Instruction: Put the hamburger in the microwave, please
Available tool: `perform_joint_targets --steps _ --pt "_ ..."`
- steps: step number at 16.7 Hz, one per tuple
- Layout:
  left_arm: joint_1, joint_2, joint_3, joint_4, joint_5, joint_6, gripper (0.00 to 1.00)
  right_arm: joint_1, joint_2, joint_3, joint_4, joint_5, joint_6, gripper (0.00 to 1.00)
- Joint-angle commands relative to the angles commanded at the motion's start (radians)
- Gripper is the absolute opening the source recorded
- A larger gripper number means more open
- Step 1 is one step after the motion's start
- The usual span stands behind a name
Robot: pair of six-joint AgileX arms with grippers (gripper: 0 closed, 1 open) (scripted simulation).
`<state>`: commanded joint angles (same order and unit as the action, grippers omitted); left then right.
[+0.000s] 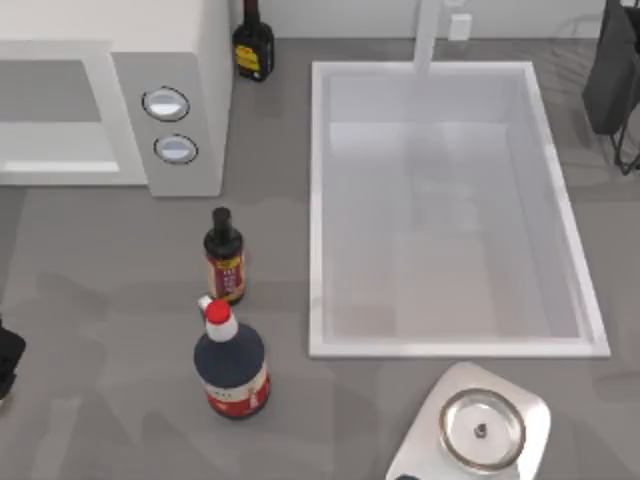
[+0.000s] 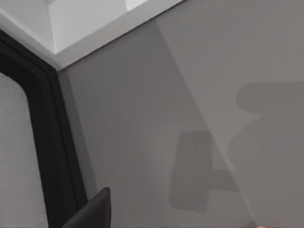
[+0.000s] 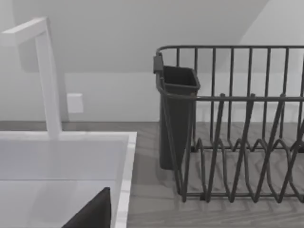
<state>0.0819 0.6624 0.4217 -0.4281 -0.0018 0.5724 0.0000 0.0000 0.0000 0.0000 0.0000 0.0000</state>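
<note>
- Microwave (image 1: 110,100) sitting at the table's 10 o'clock.
- Left arm (image 1: 8,360) idling at 8 o'clock edge; finger state: cannot tell.
- Red-capped bottle (image 1: 231,363) standing near centre-left.

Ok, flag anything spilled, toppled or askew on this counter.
Nothing stands out. Three bottles stand upright: the red-capped bottle, the black-capped bottle, and another beside the microwave. The sink looks dry, and the dish rack stands level.

Three bottles (image 1: 233,366) (image 1: 224,256) (image 1: 253,42), one microwave (image 1: 180,100), one sink (image 1: 440,75)
</note>
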Motion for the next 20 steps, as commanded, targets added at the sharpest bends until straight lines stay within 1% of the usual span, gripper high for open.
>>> perform_joint_targets --steps 6,10,13,20 --pt "0.056 0.554 0.307 -0.318 0.003 0.428 1.00 0.000 0.000 0.000 0.000 0.000 0.000 1.00" --pt "0.087 0.802 0.451 -0.467 0.001 0.625 1.00 0.000 0.000 0.000 0.000 0.000 0.000 1.00" --pt "0.099 0.879 0.503 -0.520 0.000 0.693 1.00 0.000 0.000 0.000 0.000 0.000 0.000 1.00" --pt "0.096 0.892 0.494 -0.506 0.000 0.697 1.00 0.000 0.000 0.000 0.000 0.000 0.000 1.00"
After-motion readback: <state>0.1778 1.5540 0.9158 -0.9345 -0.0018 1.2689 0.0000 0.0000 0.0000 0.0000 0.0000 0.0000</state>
